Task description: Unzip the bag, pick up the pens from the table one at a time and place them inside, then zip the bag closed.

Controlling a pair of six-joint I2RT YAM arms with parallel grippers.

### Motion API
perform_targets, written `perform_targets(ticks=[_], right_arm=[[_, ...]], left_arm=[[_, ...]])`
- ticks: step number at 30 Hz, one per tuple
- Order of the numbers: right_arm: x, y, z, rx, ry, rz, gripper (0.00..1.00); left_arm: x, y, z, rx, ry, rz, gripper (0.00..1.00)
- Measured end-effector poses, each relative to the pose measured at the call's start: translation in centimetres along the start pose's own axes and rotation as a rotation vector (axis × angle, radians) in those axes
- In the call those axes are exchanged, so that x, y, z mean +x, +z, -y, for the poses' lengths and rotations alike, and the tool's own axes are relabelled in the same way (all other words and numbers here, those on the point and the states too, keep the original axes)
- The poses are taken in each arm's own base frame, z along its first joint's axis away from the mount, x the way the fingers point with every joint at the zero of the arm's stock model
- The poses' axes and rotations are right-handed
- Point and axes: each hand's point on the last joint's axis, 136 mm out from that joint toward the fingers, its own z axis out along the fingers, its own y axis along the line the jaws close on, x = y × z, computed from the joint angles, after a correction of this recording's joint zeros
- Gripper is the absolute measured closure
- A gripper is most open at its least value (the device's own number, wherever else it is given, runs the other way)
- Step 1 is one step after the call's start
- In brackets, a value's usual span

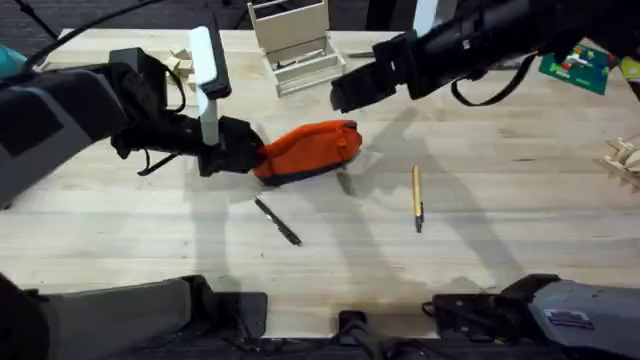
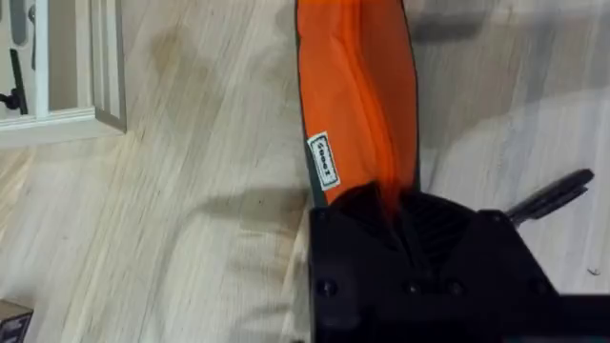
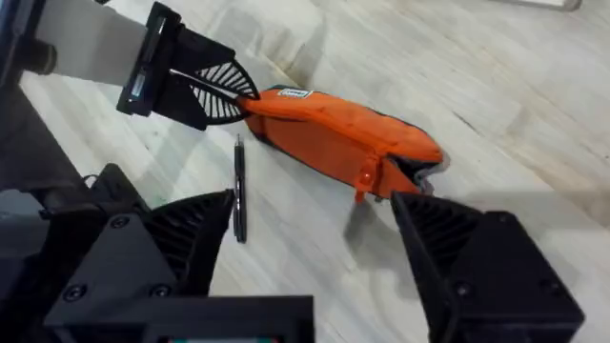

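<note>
The orange bag (image 1: 312, 150) lies on the table (image 1: 500, 260) just left of centre. My left gripper (image 1: 245, 152) is shut on its left end, and the left wrist view has that gripper (image 2: 389, 205) clamped on the bag (image 2: 357, 95). My right gripper (image 1: 345, 90) hovers open above the bag's right end. In the right wrist view its fingers (image 3: 191, 248) straddle the bag (image 3: 334, 133), whose orange zipper pull (image 3: 365, 178) hangs near that end. The black pen (image 1: 277, 220) (image 3: 238, 191) lies in front of the bag. The tan pen (image 1: 417, 197) lies to its right.
A white desk organiser (image 1: 295, 45) stands at the back centre. A green packet (image 1: 575, 65) sits at the back right, and a small wooden piece (image 1: 625, 155) at the right edge. Bare wood spreads across the front of the table.
</note>
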Motion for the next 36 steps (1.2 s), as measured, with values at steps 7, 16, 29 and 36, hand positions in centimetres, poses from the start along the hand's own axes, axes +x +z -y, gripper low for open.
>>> perform_targets(ticks=[7, 16, 29, 36], right_arm=[[0.1, 0.0, 0.0, 0.000, 0.014, -0.002, 0.004], [1.5, 0.0, 0.4, 0.025, 0.049, -0.057, 0.004], [2.6, 0.3, 2.2, 0.117, 0.128, -0.084, 0.004], [3.6, 2.7, 3.0, 0.135, 0.173, -0.067, 0.004]], left_arm=[[0.0, 0.0, 0.0, 0.000, 0.000, 0.000, 0.958], [0.0, 0.0, 0.0, 0.000, 0.000, 0.000, 0.958], [0.0, 0.0, 0.0, 0.000, 0.000, 0.000, 0.958], [0.0, 0.0, 0.0, 0.000, 0.000, 0.000, 0.958]])
